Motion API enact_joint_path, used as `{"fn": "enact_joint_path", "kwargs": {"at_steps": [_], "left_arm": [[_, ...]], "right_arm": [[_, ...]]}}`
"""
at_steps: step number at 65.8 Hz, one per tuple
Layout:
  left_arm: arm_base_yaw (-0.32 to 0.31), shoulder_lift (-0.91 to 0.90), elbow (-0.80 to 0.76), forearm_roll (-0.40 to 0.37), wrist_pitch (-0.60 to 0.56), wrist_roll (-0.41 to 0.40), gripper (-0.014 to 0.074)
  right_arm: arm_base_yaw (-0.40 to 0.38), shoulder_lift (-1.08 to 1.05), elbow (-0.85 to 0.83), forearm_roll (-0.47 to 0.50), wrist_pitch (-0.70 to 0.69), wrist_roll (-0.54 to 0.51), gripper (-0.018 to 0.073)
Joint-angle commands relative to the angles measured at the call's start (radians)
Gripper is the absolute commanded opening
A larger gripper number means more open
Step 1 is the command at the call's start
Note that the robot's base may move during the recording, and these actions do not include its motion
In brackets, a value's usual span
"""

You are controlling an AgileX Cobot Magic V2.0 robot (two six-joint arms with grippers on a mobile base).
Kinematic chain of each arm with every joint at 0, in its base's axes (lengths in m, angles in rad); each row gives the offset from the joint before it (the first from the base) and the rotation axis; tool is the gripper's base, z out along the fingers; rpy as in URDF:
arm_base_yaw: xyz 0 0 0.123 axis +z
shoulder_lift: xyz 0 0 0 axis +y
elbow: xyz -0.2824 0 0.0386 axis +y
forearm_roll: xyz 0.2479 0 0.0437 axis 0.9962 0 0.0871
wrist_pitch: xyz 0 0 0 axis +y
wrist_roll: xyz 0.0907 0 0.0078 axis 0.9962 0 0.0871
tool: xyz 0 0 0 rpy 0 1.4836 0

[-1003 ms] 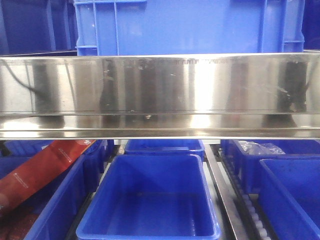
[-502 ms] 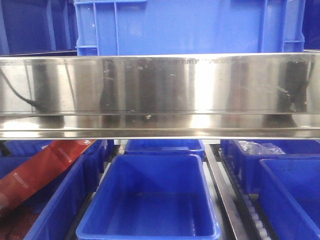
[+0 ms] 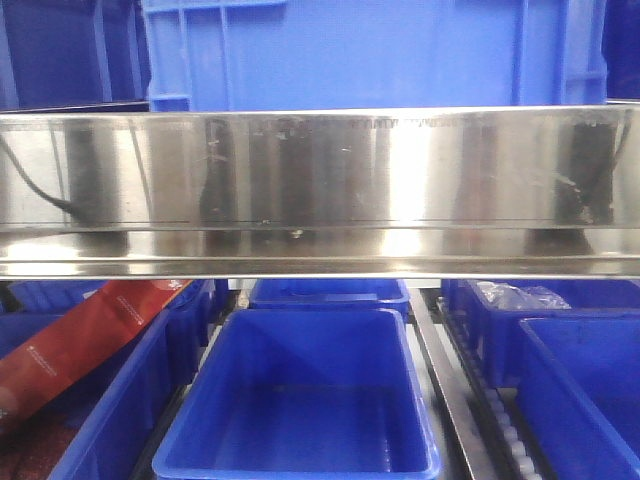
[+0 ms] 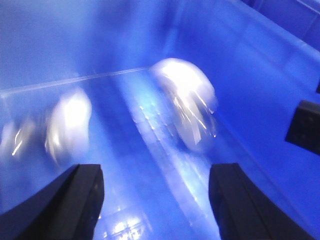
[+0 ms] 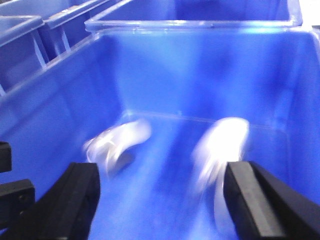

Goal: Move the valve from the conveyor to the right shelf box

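Hovering left pincer [image 4: 155,167]: fingers spread wide, nothing between them, nose down inside a blue box [image 4: 250,75].
Right pincer [image 5: 162,167]: also wide and empty, over the floor of a blue bin [image 5: 200,65]; whether it is the same one I cannot tell.
Under the pincers: two white shiny lumps [image 4: 185,102] in the left wrist view and two pale lumps [image 5: 222,145] in the right wrist view, all smeared by motion. They may be valves, but the blur hides what they are.
Just changed: from the front, almost nothing; only the upper blue crate [image 3: 370,50] sits a touch further left in frame than a second ago, so the crate itself seems to have been nudged. The smear in both wrist views suggests the arms are moving now.
Meaning for the task: I judge a valve is either just dropped or about to be picked; neither pincer carries one.
Conveyor: perhaps the track of white rollers at the lower right of the front view.
Front view only: the steel shelf rail [image 3: 320,180], an open blue tub [image 3: 300,465] below it, a red packet [image 3: 80,345] to the left; no arm appears there.
Wrist views only: the pincers and the white lumps.
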Motion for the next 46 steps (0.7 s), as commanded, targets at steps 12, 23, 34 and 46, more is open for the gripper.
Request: {"fn": "enact_joint_path", "kwargs": {"at_steps": [12, 23, 34, 46], "left_arm": [[-0.002, -0.035, -0.012, -0.008, -0.025, -0.007, 0.0004], [-0.002, -0.037, -0.012, 0.028, -0.029, -0.007, -0.0111], [-0.003, -0.082, -0.008, 0.017, 0.029, -0.007, -0.0111], [-0.011, -0.224, 0.141, 0.017, -0.12, -0.007, -0.0111]], "right_arm": [[0.002, -0.02, -0.018, 0.002, -0.011, -0.006, 0.0136], [0.002, -0.021, -0.018, 0.002, -0.021, -0.006, -0.0167], [-0.017, -0.049, -0.018, -0.008, 0.03, -0.006, -0.0167], [-0.066, -0.174, 0.075, -0.014, 0.041, -0.053, -0.0167]]}}
